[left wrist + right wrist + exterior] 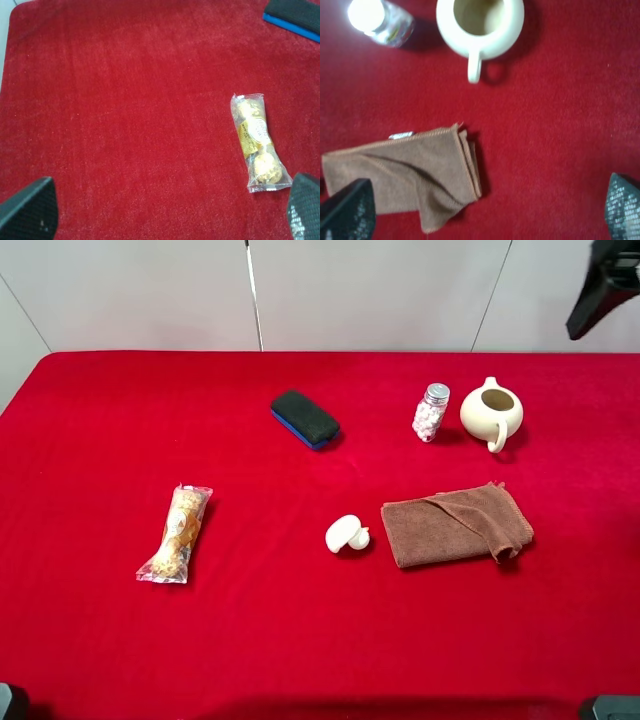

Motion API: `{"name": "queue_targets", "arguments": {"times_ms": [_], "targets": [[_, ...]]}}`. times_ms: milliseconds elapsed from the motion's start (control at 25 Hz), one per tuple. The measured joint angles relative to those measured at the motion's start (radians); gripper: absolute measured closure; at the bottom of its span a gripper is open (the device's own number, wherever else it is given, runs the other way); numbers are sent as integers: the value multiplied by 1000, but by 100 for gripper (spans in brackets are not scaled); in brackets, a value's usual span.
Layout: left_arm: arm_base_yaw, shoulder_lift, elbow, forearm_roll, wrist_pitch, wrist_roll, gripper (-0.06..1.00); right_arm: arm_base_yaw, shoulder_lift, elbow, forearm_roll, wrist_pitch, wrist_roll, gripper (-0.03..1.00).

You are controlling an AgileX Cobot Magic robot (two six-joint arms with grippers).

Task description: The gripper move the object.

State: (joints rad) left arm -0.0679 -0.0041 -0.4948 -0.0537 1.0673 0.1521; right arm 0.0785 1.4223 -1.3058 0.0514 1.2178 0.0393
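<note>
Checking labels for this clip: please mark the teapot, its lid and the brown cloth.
teapot (491,412), exterior high view, on the front of its body.
lid (341,533), exterior high view, on its dome.
brown cloth (450,527), exterior high view, on its flat middle.

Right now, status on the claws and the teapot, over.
Right claw open, high above the cloth, holding nothing. Left claw open, empty. Teapot upright on the table, lidless, untouched. Bottle stands just beside it.

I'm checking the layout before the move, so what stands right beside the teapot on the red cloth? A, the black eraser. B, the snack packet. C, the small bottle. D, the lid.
C: the small bottle stands just left of the teapot in the high view; the other things lie farther off.
</note>
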Motion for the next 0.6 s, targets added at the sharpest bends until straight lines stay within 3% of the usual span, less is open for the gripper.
{"name": "queue_targets", "arguments": {"times_ms": [600], "targets": [[0, 0, 0, 0, 0, 0, 4, 0, -479, 229, 32, 3, 0, 28]]}}
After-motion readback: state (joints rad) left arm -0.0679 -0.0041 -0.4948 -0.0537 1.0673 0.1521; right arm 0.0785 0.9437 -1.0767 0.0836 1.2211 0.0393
